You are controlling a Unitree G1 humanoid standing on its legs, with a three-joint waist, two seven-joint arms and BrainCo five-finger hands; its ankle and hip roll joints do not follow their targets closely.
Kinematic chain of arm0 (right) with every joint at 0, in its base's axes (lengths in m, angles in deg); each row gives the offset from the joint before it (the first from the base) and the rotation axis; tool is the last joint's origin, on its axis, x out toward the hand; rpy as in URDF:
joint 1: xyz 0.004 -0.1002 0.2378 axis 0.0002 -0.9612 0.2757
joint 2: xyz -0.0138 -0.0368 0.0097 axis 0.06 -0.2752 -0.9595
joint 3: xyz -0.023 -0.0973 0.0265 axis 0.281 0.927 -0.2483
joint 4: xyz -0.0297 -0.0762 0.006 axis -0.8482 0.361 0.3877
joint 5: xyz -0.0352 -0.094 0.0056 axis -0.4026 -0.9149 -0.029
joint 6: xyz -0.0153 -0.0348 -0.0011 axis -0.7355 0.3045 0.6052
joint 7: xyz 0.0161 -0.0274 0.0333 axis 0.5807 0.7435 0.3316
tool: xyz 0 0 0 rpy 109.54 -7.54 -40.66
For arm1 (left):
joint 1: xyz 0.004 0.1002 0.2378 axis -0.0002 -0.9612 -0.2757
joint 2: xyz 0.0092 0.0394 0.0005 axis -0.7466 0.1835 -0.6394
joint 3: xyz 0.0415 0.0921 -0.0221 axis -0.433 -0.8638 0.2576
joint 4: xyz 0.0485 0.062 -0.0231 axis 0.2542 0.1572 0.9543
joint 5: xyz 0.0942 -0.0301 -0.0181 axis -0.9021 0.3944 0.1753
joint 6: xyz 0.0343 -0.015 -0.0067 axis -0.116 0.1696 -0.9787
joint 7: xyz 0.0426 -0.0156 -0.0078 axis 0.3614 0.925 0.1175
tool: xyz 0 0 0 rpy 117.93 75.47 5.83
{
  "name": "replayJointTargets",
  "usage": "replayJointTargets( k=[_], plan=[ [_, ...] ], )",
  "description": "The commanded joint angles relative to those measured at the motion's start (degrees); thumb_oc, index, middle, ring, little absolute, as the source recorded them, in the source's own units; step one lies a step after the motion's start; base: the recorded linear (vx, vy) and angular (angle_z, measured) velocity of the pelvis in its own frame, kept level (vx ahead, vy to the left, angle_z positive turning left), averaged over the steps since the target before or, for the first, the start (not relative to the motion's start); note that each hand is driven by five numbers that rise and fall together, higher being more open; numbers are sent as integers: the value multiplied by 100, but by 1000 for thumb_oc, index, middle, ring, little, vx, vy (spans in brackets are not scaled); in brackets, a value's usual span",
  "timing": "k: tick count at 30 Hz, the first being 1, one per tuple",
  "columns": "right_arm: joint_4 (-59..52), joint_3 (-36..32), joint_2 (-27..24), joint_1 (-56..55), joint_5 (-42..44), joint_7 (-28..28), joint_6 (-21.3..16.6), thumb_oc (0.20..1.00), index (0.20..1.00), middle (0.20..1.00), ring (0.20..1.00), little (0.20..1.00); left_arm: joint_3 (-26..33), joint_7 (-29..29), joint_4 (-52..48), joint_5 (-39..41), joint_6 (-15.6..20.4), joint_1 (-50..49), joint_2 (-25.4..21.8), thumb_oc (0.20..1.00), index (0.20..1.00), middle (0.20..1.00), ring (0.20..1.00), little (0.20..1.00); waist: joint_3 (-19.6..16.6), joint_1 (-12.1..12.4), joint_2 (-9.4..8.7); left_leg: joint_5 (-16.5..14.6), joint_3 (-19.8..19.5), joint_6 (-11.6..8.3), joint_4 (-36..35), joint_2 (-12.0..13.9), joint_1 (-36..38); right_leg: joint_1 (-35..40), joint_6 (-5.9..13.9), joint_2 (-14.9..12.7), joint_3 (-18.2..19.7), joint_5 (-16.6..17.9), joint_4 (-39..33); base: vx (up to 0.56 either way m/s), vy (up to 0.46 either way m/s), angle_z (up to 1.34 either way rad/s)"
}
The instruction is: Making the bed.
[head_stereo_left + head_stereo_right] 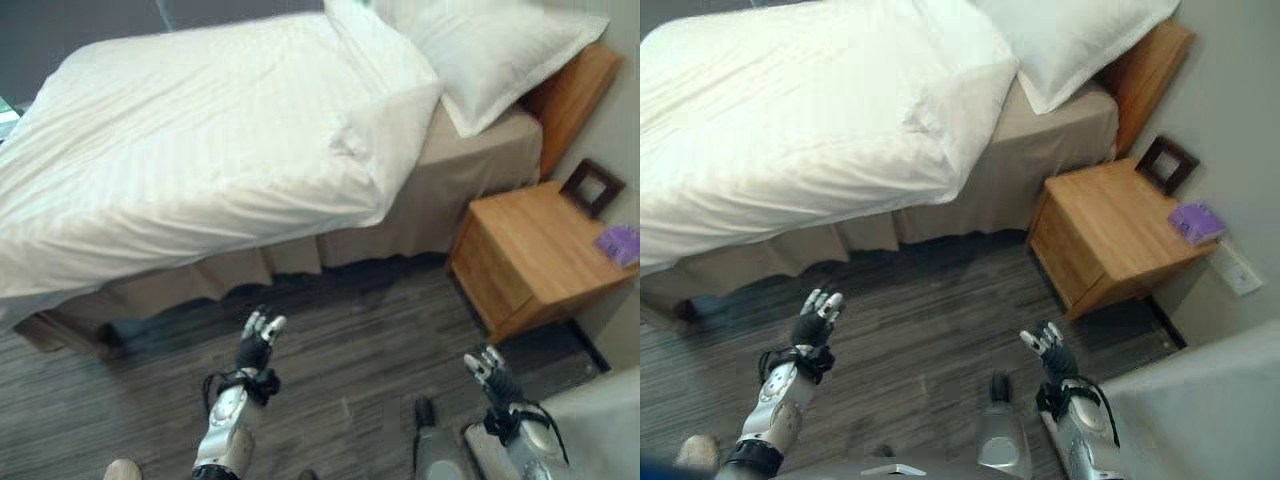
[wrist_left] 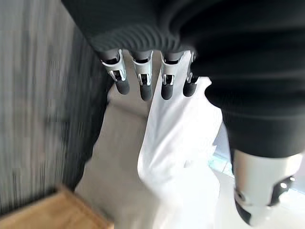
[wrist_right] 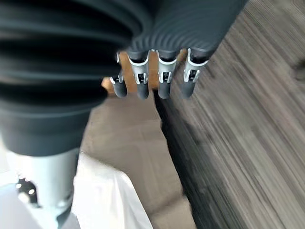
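Left eye view: the bed (image 1: 480, 170) carries a white duvet (image 1: 200, 130) hanging over its near side, with a pillow (image 1: 490, 50) at the head (beside a wooden nightstand (image 1: 530, 250)). Both hands hover over the floor (image 1: 350, 340), well short of the bed: left robot hand (image 1: 258, 338) and right robot hand (image 1: 487, 370), fingers straight, holding nothing.

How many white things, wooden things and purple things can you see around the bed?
White: 2, the duvet and the pillow
Wooden: 3, the headboard, the nightstand and the picture frame
Purple: 1, the small purple thing on the nightstand
Total: 6
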Motion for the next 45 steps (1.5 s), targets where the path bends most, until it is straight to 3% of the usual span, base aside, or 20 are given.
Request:
replayJointTargets(
  k=[1,2,4,5,7,8,9,11,14,18,20,22,24,28,31,34,41,42,43,45],
  plan=[
    [-936,172,-354,50,36,-17,-335,1000,1000,1000,1000,1000,-93,163,-457,75,161,422,-58,1000,1000,1000,1000,1000,294,104,-82,1115,549,175,1311,-221,697,638,-181,73,234,661,-1215,472,-414,-22],
    [-902,187,-404,79,-4,41,-320,1000,1000,1000,1000,1000,-104,148,-411,79,189,466,-15,1000,1000,1000,1000,1000,347,194,-146,828,643,192,1283,-480,344,850,-162,68,241,659,-1305,453,-296,-30],
    [-894,151,-413,81,128,56,-334,1000,1000,1000,1000,1000,-62,160,-390,361,257,451,106,1000,1000,1000,1000,1000,368,270,-193,602,970,222,907,-597,-96,1147,-131,97,296,630,-1416,479,-196,-52],
    [-933,69,-412,-4,234,13,-390,1000,1000,1000,1000,1000,-43,201,-296,530,260,433,206,1000,1000,1000,1000,1000,342,266,-160,707,1384,209,157,-527,-284,1311,-88,135,262,559,-1472,356,-106,-47],
    [-941,57,-421,-71,196,10,-392,1000,1000,1000,1000,1000,-86,176,-216,475,275,420,213,1000,1000,1000,1000,1000,327,316,-152,776,1469,215,-361,-640,-387,1493,-55,135,292,503,-1512,405,-30,-6],
    [-906,54,-411,-159,127,18,-392,1000,1000,1000,1000,1000,-40,126,-129,393,317,426,171,1000,1000,1000,1000,1000,299,340,-56,914,1285,251,-1426,-962,-478,1733,-6,269,380,378,-1598,446,5,8],
    [-907,54,-411,-158,127,18,-391,1000,1000,1000,1000,1000,-39,126,-129,393,317,426,171,1000,1000,1000,1000,1000,292,342,-59,937,1290,253,-1458,-970,-473,1723,-6,265,383,383,-1599,441,53,-9],
    [-851,11,-391,-203,38,4,-407,1000,1000,1000,1000,1000,79,115,-178,285,354,301,114,1000,1000,1000,1000,1000,207,453,103,1337,792,120,-2580,-1092,-489,2135,33,370,489,202,-1686,585,79,-27],
    [-851,-8,-383,-195,4,-66,-381,1000,1000,1000,1000,1000,261,60,-119,20,399,269,-36,1000,1000,1000,1000,1000,95,522,89,1362,674,89,-2462,-1078,-352,2428,33,361,694,25,-1704,507,71,-35],
    [-903,-73,-356,-203,-136,-63,-359,1000,1000,1000,1000,1000,442,11,-58,-93,408,263,-185,1000,1000,1000,1000,1000,-124,492,76,1147,1192,277,-2680,-1055,-62,2463,157,206,735,-83,-1586,316,155,-60],
    [-874,-76,-341,-98,-273,14,-402,1000,1000,1000,1000,1000,492,-136,-130,-312,452,343,-315,1000,1000,1000,1000,1000,-178,501,61,923,1536,498,-2761,-1179,203,2092,440,53,667,236,-589,214,212,-65],
    [-1063,-64,-268,132,-196,16,-484,1000,1000,1000,1000,1000,549,-310,-400,-583,580,532,-627,1000,1000,1000,1000,1000,9,353,70,690,1680,657,-2788,-1255,539,1405,840,-98,750,827,619,186,228,-62],
    [-1110,22,-262,280,-232,9,-477,1000,1000,1000,1000,1000,506,-463,-647,-782,567,715,-821,1000,1000,1000,1000,1000,140,250,152,585,1617,716,-2888,-1252,796,777,856,-105,823,1019,1157,170,196,-6],
    [-1144,105,-278,275,-157,-101,-389,1000,1000,1000,1000,1000,278,-296,-944,-754,529,1009,-933,1000,1000,1000,1000,1000,138,23,149,316,1304,683,-2962,-1386,1083,522,677,-219,925,1017,137,244,80,38],
    [-1115,78,-408,141,-417,-115,-352,1000,1000,1000,1000,1000,-188,-139,-668,-959,467,1229,-829,1000,1000,1000,1000,1000,97,-251,24,82,751,706,-2962,-1616,1263,362,726,96,1644,1036,-989,282,29,71],
    [-1138,5,-453,138,-468,-105,-369,1000,1000,1000,1000,1000,-315,13,-489,-1071,408,1151,-755,1000,1000,1000,1000,1000,85,-252,-36,40,532,735,-2962,-1681,1327,453,712,90,1623,1039,-980,144,-12,117],
    [-964,-98,-1034,908,-1088,89,-346,1000,1000,1000,1000,1000,-296,341,-47,-781,192,376,-500,1000,1000,1000,1000,1000,-111,181,-83,-10,143,764,-2962,-1683,1297,899,594,93,1413,833,-1293,121,-75,41],
    [-554,58,-1713,1859,-1438,276,-305,1000,1000,1000,1000,1000,-393,424,-70,-576,145,190,-504,1000,1000,1000,1000,1000,-100,373,-92,-7,22,745,-2962,-1655,1243,943,529,91,1340,733,-1288,76,-122,28],
    [-554,59,-1713,1859,-1437,276,-306,1000,1000,1000,1000,1000,-392,425,-70,-576,145,190,-504,1000,1000,1000,1000,1000,-103,372,-92,-7,22,745,-2962,-1655,1240,940,529,91,1341,733,-1287,64,-156,25],
    [488,684,-2256,3581,-1808,493,-249,1000,1000,1000,1000,1000,-557,538,-128,-125,85,-47,-477,1000,1000,1000,1000,1000,-58,604,-75,24,-88,704,-2962,-1631,1125,928,474,104,1285,704,-1343,14,-124,16]
  ],
)
